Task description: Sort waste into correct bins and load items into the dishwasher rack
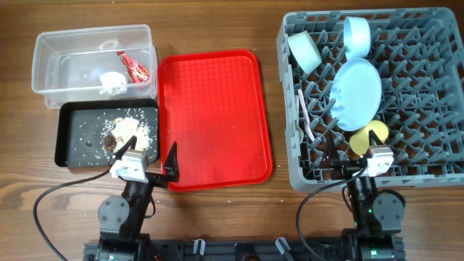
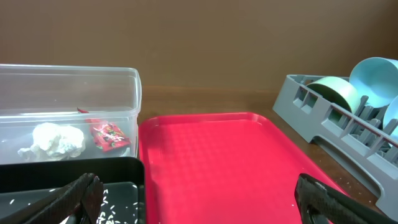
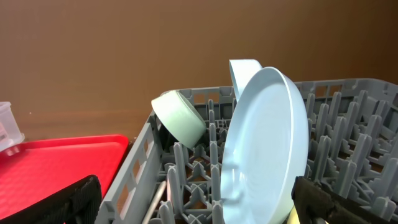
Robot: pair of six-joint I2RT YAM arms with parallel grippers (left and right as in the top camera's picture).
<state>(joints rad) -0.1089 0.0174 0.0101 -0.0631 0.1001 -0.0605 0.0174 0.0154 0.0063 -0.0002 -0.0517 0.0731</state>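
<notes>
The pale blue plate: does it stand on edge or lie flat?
On edge, somewhat tilted: the pale blue plate stands among the dishwasher rack pegs.

— What do you have here beyond the job's own things?
— You have a flat red tray lying on the brown wooden table, mid-frame from overhead. It has rounded corners, a raised rim and a finely textured face.
— And from the wrist views?
— Your left wrist view looks along its length; the right shows only a part of it at lower left.

In the right wrist view the plate hides most of a blue bowl behind it. Overhead, the plate covers part of the yellow cup.
</notes>
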